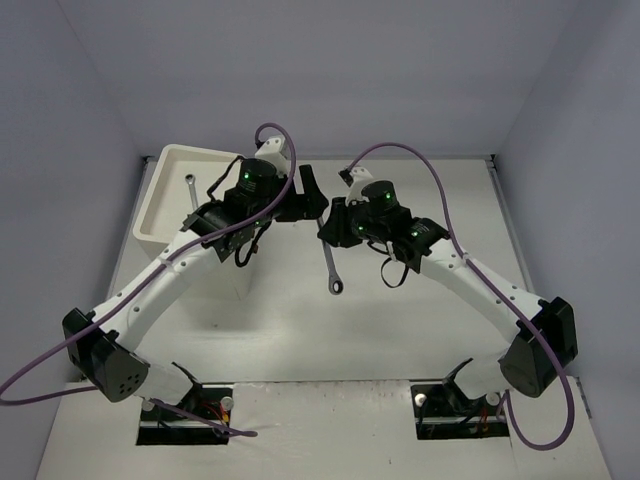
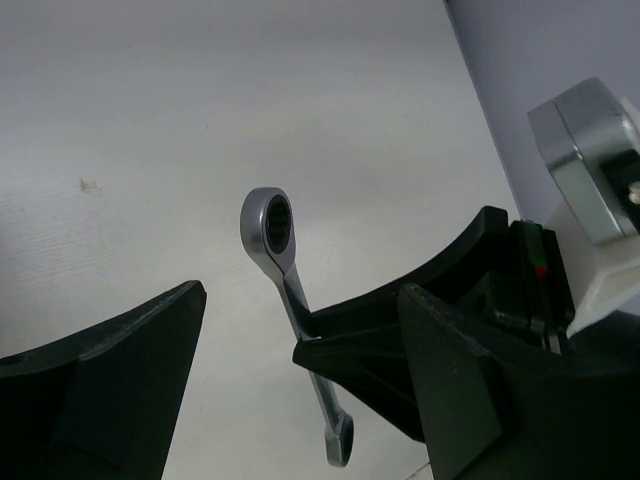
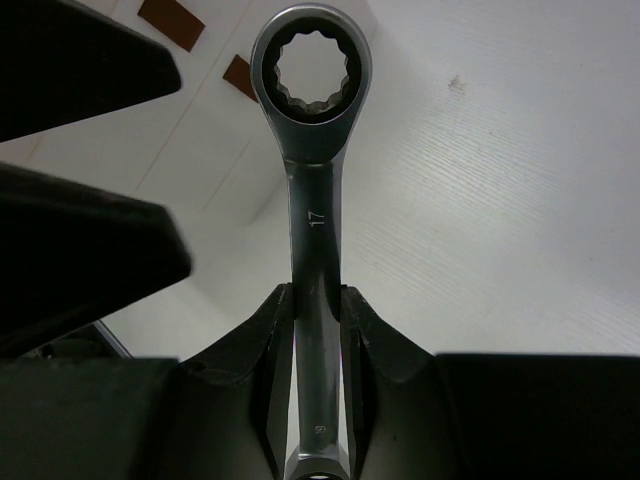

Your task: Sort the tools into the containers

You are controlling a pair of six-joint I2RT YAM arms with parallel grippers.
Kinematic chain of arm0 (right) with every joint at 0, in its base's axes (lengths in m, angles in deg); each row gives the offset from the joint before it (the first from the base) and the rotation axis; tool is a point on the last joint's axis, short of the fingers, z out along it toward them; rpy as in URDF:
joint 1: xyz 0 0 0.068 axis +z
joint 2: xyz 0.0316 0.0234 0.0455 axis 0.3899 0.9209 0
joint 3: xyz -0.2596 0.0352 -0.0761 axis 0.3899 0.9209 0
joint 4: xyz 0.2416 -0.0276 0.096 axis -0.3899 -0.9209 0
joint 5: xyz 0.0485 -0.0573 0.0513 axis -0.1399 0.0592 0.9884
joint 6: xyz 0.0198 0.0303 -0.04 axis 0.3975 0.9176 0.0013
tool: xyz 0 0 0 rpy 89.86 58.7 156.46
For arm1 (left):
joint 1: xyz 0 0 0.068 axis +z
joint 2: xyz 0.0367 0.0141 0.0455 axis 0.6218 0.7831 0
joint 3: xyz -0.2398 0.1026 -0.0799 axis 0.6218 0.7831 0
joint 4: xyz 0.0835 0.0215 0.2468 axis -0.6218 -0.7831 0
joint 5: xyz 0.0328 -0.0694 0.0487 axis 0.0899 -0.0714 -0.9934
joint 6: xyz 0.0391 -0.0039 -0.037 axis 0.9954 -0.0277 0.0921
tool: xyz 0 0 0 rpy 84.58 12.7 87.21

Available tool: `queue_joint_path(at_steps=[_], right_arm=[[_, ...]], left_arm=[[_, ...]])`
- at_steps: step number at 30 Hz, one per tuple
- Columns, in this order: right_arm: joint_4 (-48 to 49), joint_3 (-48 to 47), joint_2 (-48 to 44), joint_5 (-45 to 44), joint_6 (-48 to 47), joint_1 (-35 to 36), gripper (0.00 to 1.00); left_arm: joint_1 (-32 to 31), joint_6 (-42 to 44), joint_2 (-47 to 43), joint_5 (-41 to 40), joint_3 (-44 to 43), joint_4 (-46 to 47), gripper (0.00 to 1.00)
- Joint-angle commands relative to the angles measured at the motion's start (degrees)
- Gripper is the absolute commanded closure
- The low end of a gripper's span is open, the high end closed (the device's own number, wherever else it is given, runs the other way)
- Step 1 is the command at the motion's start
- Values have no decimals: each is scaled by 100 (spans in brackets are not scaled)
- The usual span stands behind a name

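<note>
My right gripper [image 1: 328, 228] is shut on the shaft of a silver ring wrench [image 1: 333, 268] marked 17. It holds the wrench above the table, ring end pointing toward the near edge. In the right wrist view the wrench [image 3: 312, 180] runs up from between the pads of the right gripper [image 3: 315, 300]. My left gripper [image 1: 312, 197] is open and empty, just left of the right gripper. In the left wrist view the wrench [image 2: 270, 220] stands between the spread fingers of the left gripper [image 2: 300, 295] without touching them. The white box [image 1: 160, 215] stands at the far left.
A second small silver wrench [image 1: 190, 188] lies in the box's tray top. Brown patches [image 3: 170, 15] show in the right wrist view. Purple cables loop over both arms. Grey walls close in the table on three sides.
</note>
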Motion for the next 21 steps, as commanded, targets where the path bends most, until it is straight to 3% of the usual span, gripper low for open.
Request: queue_joint_path(at_steps=[1,12,18,21], right_arm=[[923,-332,-370,331,168,51,100],[1337,-280,-467,491,324,51,100],[1463,-226,-503,508,360,51,100],[1522,-196,-537,504,353,51,100]], left_arm=[[-45,-199,31,-166,-32,607,27],[-54,-245,204,-159,34,770,49],[-54,-282,221,11,87,966,90],[-54,-219,186,14,2,931,100]])
